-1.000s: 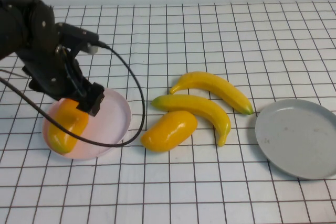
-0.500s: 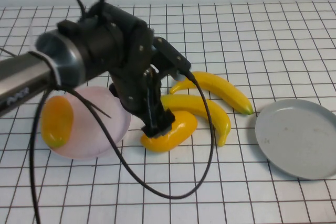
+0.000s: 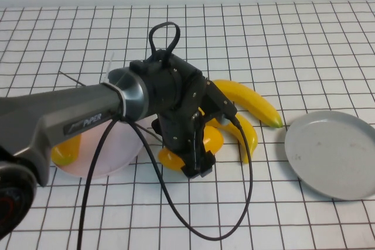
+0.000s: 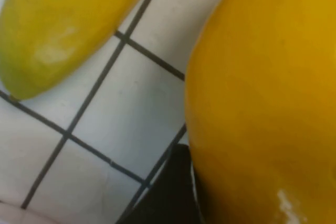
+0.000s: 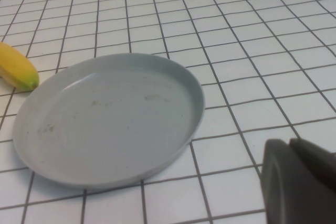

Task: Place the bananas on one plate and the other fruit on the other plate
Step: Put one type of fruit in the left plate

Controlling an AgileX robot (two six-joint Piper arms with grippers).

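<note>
Two bananas lie mid-table, both partly behind my left arm. An orange-yellow fruit (image 3: 66, 150) rests on the pink plate (image 3: 111, 159). A second such fruit (image 3: 214, 139) lies on the table beside the bananas. My left gripper (image 3: 197, 162) is down over it and open. The left wrist view is filled by this fruit (image 4: 262, 98), a dark finger (image 4: 168, 195) and a banana tip (image 4: 42, 51). The grey plate (image 3: 334, 153) holds nothing. My right gripper (image 5: 299, 182) is shut near the grey plate (image 5: 105, 124).
White gridded tabletop all round. My left arm (image 3: 88, 115) crosses over the pink plate, with its black cable (image 3: 234, 215) looping down toward the front. A banana tip (image 5: 18, 69) shows beside the grey plate in the right wrist view.
My left arm swung right from the pink plate to the fruit beside the bananas and came down on it. The first fruit stays on the pink plate.
</note>
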